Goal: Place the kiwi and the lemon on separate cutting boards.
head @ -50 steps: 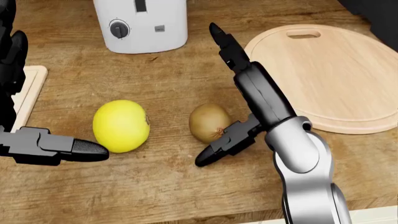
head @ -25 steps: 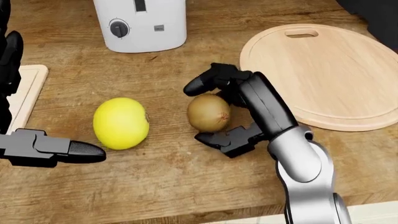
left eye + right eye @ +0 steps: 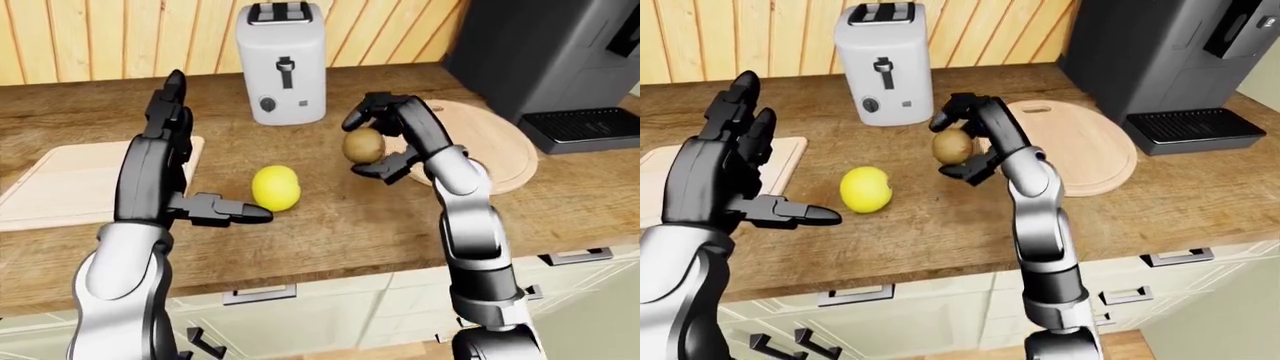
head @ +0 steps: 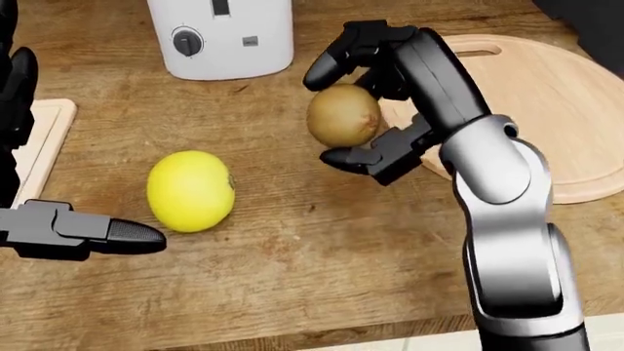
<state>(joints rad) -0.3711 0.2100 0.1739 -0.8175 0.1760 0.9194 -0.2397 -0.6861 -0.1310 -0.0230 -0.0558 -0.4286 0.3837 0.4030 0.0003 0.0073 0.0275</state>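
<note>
We see the right hand (image 4: 356, 95) gripping the kiwi (image 4: 343, 115), lifted off the counter (image 4: 292, 278) beside the round board (image 4: 546, 110). The left hand (image 3: 175, 180) stands open near the lemon (image 4: 190, 191), which rests on the counter.

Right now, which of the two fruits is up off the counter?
The brown kiwi. The right hand has its fingers closed round it, above the wood beside the round board. The yellow lemon sits on the counter, untouched.
</note>
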